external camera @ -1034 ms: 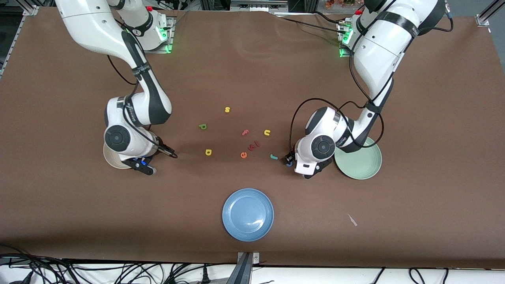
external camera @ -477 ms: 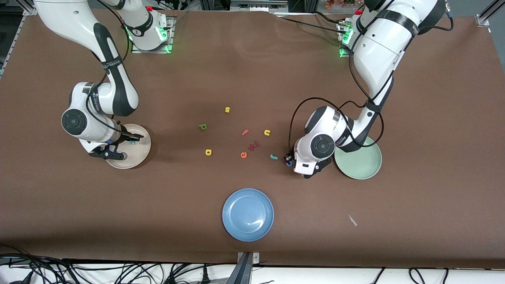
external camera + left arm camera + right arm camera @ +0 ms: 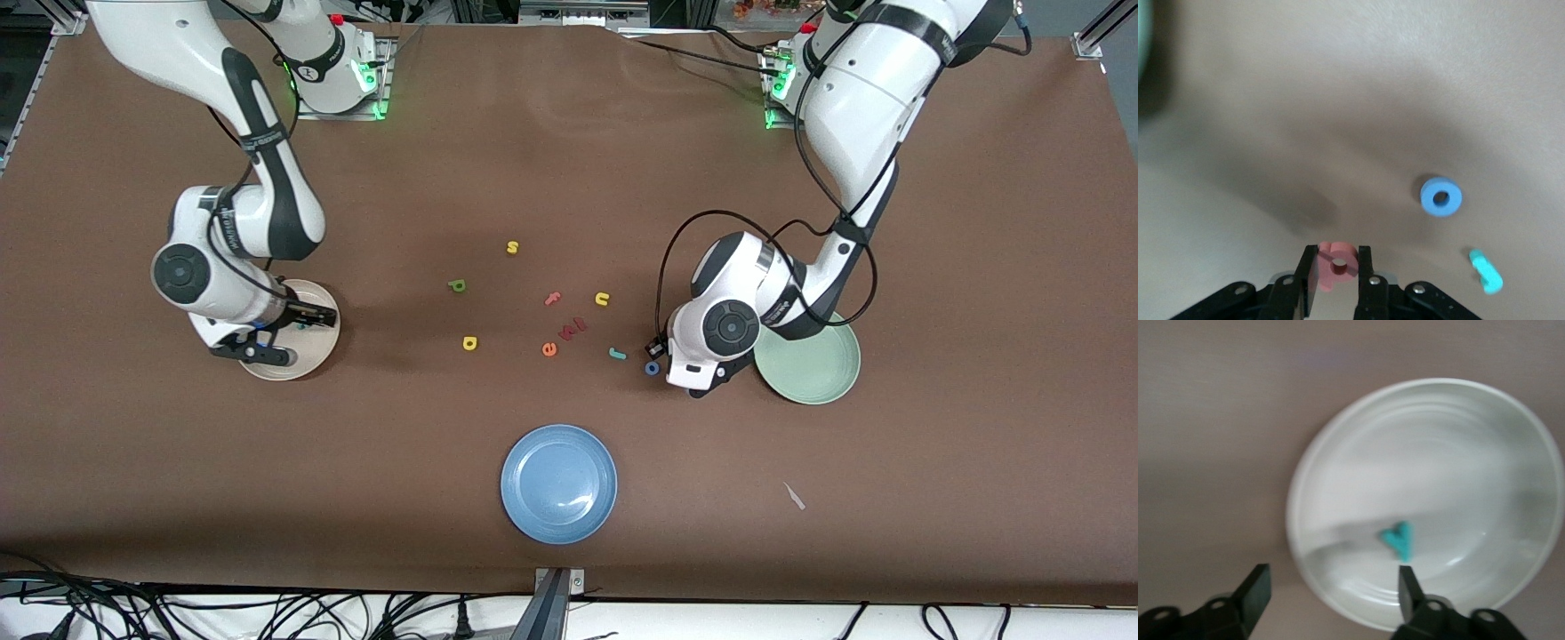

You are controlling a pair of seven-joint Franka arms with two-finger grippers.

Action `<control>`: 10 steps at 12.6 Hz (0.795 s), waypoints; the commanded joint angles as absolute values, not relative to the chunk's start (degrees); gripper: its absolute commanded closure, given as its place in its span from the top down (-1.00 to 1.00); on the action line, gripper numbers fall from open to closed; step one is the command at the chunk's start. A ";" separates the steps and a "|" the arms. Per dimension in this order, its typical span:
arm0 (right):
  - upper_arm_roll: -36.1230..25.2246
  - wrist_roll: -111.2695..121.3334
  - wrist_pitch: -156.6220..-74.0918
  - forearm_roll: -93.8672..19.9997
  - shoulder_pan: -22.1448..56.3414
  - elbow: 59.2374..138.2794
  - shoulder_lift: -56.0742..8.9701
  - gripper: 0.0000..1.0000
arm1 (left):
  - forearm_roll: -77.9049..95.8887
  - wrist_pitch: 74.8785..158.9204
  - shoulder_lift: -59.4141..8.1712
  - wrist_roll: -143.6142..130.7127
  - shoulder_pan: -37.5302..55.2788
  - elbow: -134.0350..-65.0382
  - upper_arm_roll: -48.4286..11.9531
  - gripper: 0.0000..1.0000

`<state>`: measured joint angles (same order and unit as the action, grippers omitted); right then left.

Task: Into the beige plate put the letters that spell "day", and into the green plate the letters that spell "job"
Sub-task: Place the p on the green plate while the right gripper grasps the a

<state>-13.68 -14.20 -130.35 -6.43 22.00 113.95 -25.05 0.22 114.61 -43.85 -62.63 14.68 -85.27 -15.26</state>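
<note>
The teal y (image 3: pixel 1398 541) lies flat in the beige plate (image 3: pixel 322 348), with the right pincer (image 3: pixel 1331 593) hanging over it, jaws spread wide and empty. The green d (image 3: pixel 457 285) and yellow a (image 3: pixel 469 342) sit loose on the tabletop (image 3: pixel 569 160) toward the middle, well apart from that plate. At the left arm's end, the left pincer (image 3: pixel 1337 268) is closed on the pink b (image 3: pixel 1335 265), low over the tabletop just beside the green plate (image 3: pixel 822 373), which appears empty. The blue o (image 3: pixel 1441 197) and teal j (image 3: pixel 1486 271) lie near it on the cloth.

The likeliest trouble is the b: the grip takes the soft foam across its body (it looks slightly off-centre between the fingers), so a quick swing toward the green plate could twist it loose or drop it short of the rim. The o lies close enough that a low sweep might nudge it. On the right, the decoys matter: the yellow s (image 3: pixel 512 247) and u (image 3: pixel 602 299) share the a's colour, and the orange e (image 3: pixel 549 349), pink f (image 3: pixel 553 299) and a small dark-red piece (image 3: pixel 573 328) crowd the middle, so a wrong pick is possible. The blue plate (image 3: pixel 558 483) is a third, wrong destination.

Lettering runs along both forearms but is too small to read; nothing else carries writing except the foam letters themselves.
</note>
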 commanded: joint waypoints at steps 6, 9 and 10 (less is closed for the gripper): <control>-2.56 -29.16 -129.99 -6.85 23.20 101.53 -33.03 1.00 | -3.95 109.42 -39.46 -44.94 4.76 -86.57 -14.94 -0.90; -1.67 -34.27 -130.08 -6.77 25.92 96.26 -36.99 1.00 | -3.87 108.63 -39.46 -40.26 1.41 -86.57 -14.94 -0.90; -1.67 -34.36 -130.25 -6.77 26.45 95.63 -37.78 1.00 | -3.87 108.63 -39.55 -40.17 0.62 -86.57 -14.94 -0.90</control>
<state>-1.56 -33.06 -130.42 -6.43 25.34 99.42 -34.79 -2.66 109.25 -40.19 -41.43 1.55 -85.96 -14.37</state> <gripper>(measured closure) 0.000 0.749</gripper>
